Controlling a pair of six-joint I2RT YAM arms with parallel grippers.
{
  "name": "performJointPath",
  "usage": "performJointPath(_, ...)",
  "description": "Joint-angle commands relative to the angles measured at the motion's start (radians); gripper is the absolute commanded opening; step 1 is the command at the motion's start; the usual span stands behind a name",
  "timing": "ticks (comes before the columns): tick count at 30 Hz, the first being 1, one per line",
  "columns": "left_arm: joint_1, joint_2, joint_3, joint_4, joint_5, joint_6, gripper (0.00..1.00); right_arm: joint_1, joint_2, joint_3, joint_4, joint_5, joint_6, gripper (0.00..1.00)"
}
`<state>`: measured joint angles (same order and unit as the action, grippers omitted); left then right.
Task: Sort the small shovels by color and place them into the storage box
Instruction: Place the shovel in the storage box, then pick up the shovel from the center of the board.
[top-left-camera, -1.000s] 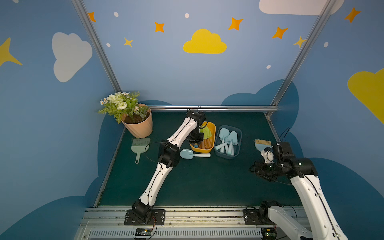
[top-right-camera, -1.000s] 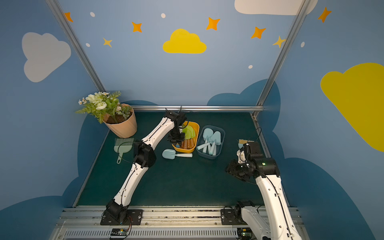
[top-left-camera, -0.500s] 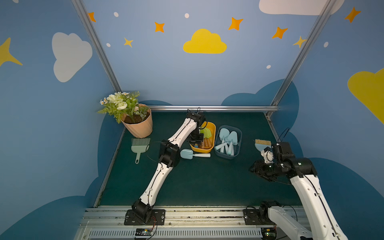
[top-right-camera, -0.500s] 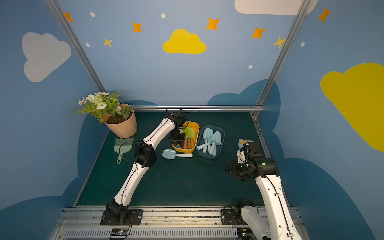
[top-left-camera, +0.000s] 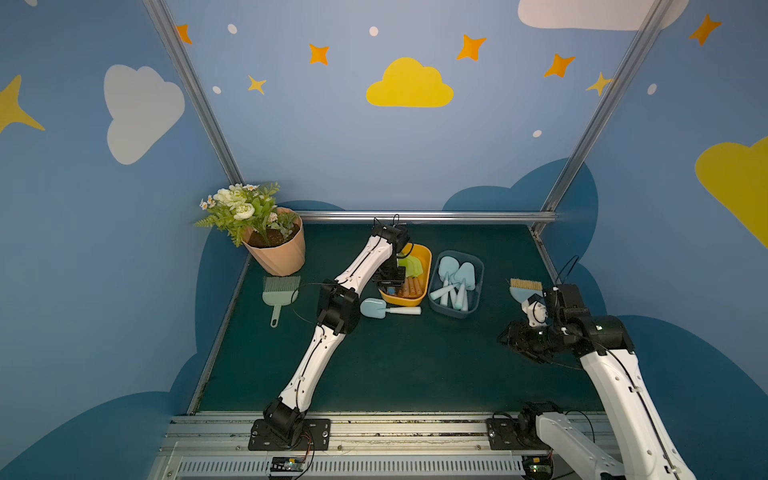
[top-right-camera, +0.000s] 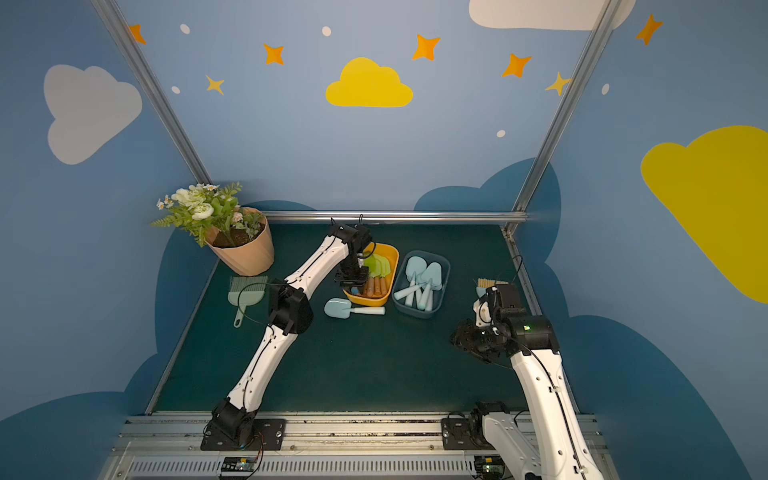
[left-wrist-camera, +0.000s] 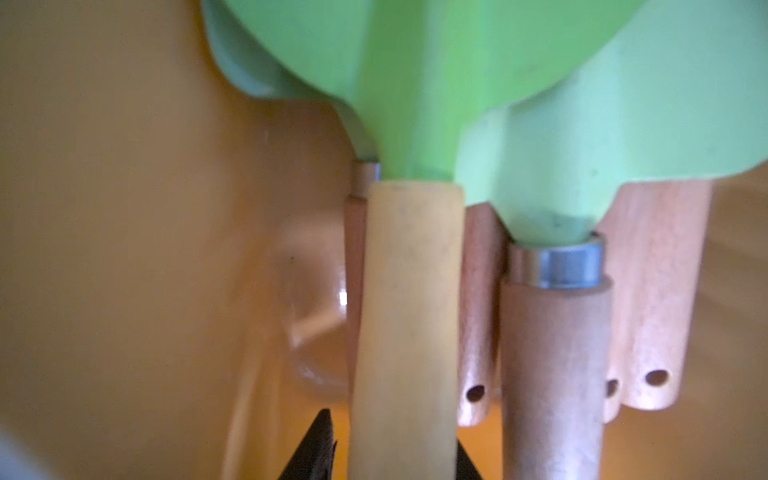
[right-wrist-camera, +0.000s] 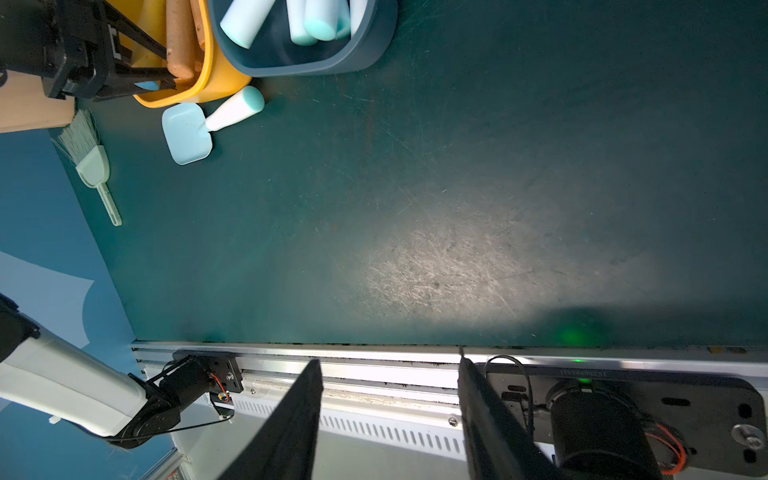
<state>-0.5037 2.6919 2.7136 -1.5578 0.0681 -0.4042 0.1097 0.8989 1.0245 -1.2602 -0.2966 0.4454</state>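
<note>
My left gripper (top-left-camera: 390, 282) (left-wrist-camera: 394, 430) reaches into the yellow storage box (top-left-camera: 426, 266) (top-right-camera: 395, 257). Its jaws stand open on either side of the pale yellow handle (left-wrist-camera: 407, 311) of a lime-green small shovel (left-wrist-camera: 415, 62), with a gap on one side. Other green shovels (top-left-camera: 413, 266) with brown wooden handles (left-wrist-camera: 552, 353) lie beside it. Several light blue shovels (top-left-camera: 455, 278) fill the blue-grey box (top-left-camera: 481, 270). One light blue shovel (top-left-camera: 374, 308) (right-wrist-camera: 187, 133) lies on the mat in front of the yellow box. My right gripper (top-left-camera: 515, 340) (right-wrist-camera: 390, 360) hangs open and empty at the right.
A flower pot (top-left-camera: 276, 253) stands at the back left, with a grey-green brush (top-left-camera: 279, 291) lying in front of it. A light blue brush with tan bristles (top-left-camera: 524, 289) lies at the right edge, just behind my right arm. A metal rail runs along the front.
The left gripper's jaws have parted from the shovel handle inside the yellow box. Neither arm has visibly moved.
</note>
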Motion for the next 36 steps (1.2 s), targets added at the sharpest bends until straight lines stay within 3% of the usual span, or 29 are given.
performJointPath(1,0.004,-0.07,0.015,-0.053,-0.028,0.01,0.3,-0.003,-0.007,0.008,-0.002,-0.002,-0.001,0.54)
performJointPath(8,-0.015,-0.169,0.017,-0.037,-0.053,0.023,0.41,-0.003,-0.01,0.044,-0.017,0.008,-0.006,0.54)
performJointPath(17,-0.066,-0.339,0.008,-0.016,-0.112,0.04,0.44,0.022,-0.019,0.122,0.039,-0.011,-0.067,0.55)
performJointPath(20,-0.091,-0.429,-0.072,-0.009,-0.186,0.032,0.44,0.069,-0.013,0.139,0.1,-0.022,-0.113,0.55)
performJointPath(24,-0.121,-0.597,-0.291,0.043,-0.275,0.02,0.45,0.206,-0.009,0.138,0.21,0.041,-0.244,0.56)
performJointPath(28,-0.113,-0.871,-0.688,0.226,-0.3,-0.034,0.46,0.373,-0.024,0.108,0.324,0.113,-0.446,0.56)
performJointPath(32,-0.078,-1.141,-1.046,0.412,-0.317,-0.114,0.46,0.499,-0.023,0.063,0.406,0.104,-0.639,0.59)
performJointPath(36,-0.019,-1.355,-1.286,0.49,-0.292,-0.166,0.48,0.604,0.074,0.059,0.405,0.065,-0.819,0.62)
